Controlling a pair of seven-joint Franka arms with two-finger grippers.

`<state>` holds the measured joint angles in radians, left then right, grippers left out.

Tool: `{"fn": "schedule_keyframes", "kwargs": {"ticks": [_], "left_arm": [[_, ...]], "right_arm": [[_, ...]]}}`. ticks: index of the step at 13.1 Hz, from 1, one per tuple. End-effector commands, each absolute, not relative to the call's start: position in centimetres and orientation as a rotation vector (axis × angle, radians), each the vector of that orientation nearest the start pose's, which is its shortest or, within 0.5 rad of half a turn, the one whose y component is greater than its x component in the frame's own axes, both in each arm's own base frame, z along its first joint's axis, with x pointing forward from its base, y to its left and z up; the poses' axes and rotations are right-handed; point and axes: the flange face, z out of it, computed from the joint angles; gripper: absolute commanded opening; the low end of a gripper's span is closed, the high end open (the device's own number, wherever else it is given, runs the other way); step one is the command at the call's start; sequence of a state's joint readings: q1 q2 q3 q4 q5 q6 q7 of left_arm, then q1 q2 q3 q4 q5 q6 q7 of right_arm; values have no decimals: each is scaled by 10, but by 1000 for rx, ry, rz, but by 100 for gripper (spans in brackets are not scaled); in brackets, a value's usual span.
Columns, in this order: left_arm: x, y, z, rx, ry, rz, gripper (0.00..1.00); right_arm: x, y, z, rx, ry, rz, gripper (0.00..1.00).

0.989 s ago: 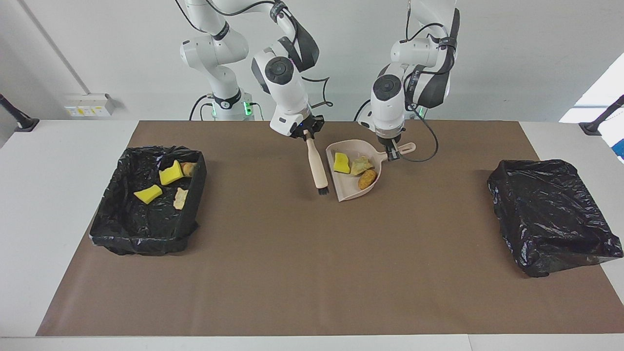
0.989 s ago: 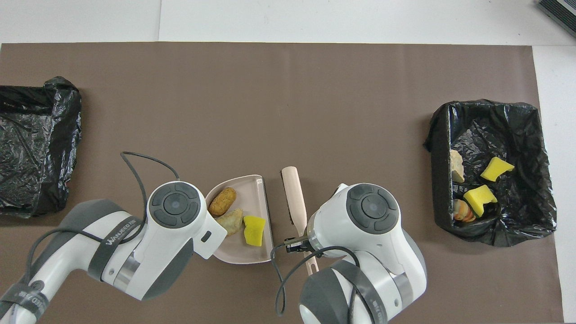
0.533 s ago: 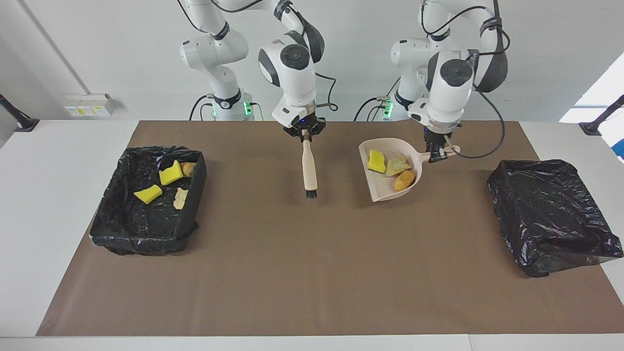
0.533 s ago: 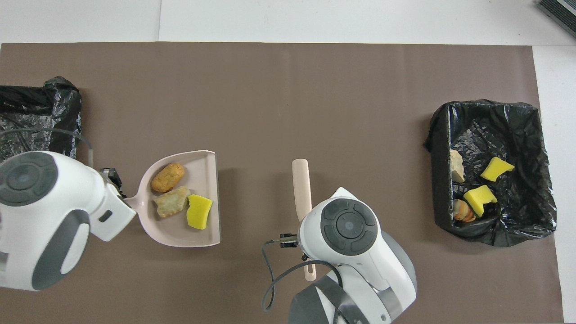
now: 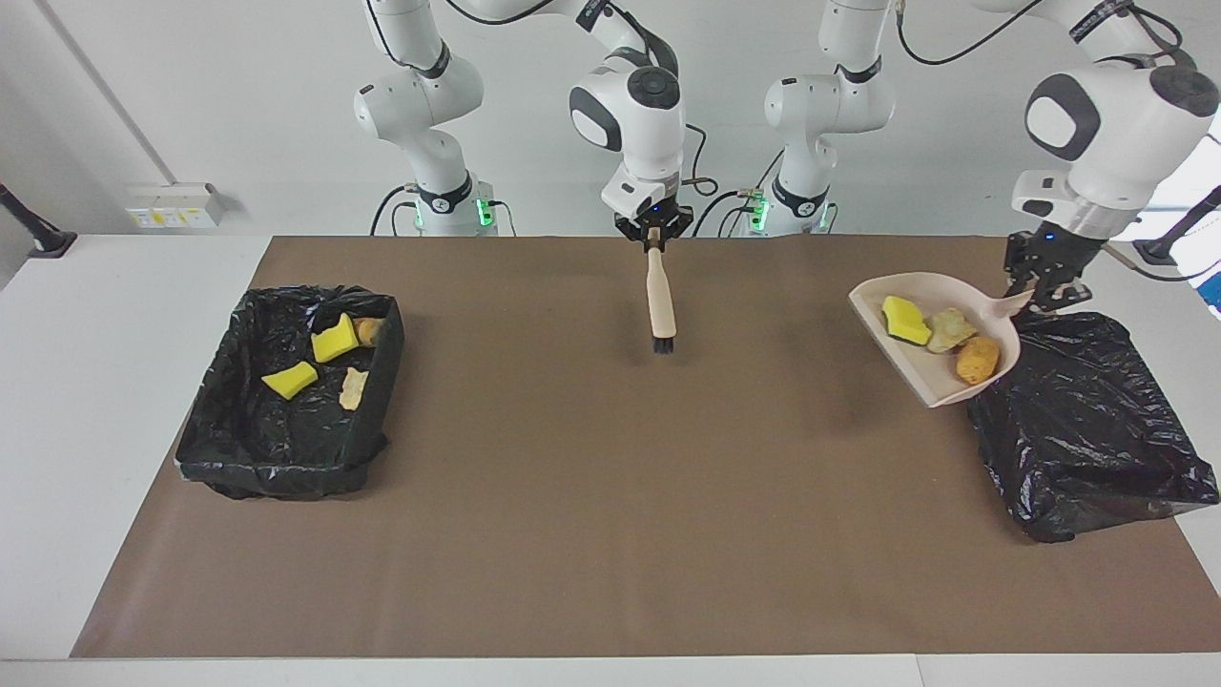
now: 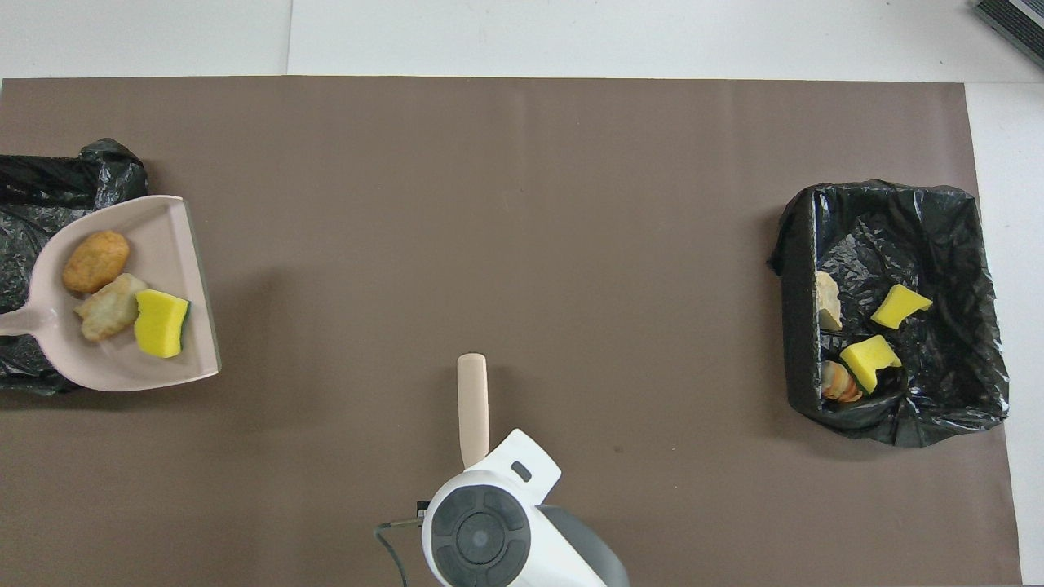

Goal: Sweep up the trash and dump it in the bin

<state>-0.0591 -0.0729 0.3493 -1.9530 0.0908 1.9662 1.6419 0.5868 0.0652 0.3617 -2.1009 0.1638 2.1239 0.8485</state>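
The left hand, clamped on the handle of the beige plastic dustpan, held it raised over the edge of the black-bagged bin at the left arm's end of the counter, its open mouth pointing toward the counter's middle. In it lay a yellow sponge chunk, a tan crusty wedge and a brown nugget. The right hand gripped a wooden-handled brush, bristles pointing away from the robots.

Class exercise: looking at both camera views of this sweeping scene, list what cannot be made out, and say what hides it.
- Left pincer: outside the overhead view, cut off by its edge.
- Right pincer: in the overhead view, covered by its own arm.
- Bin under the dustpan: inside hidden in the facing view by its black bag; cut by the overhead view's edge.
- Brush bristles: unseen in the overhead view.
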Motion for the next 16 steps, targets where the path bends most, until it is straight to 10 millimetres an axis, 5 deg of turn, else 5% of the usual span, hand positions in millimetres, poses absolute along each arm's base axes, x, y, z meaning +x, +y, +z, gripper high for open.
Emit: {"fn": "schedule_keyframes", "kwargs": {"ticks": [1,3,6,10,13,16], "left_arm": [[547,229,534,-2269,1977,21,0],[574,282,560,-2151,1962,92,0],[590,317,579,-1955,1980,181,0],[606,301,571,-1717,2000,501,0],[606,288,558,-1659,1990,642,0],[613,280,543,-1633,1938,697,0]], "right_arm": [[299,474,370,-3080,-38,245,0],[286,491,361,-3077,-18,260,0],[291,493,357,-3057,-3,239,0],[296,489,352,-3057,14,249,3],[299,489,350,-3055,20,257,28],[301,490,355,-3051,23,251,40]]}}
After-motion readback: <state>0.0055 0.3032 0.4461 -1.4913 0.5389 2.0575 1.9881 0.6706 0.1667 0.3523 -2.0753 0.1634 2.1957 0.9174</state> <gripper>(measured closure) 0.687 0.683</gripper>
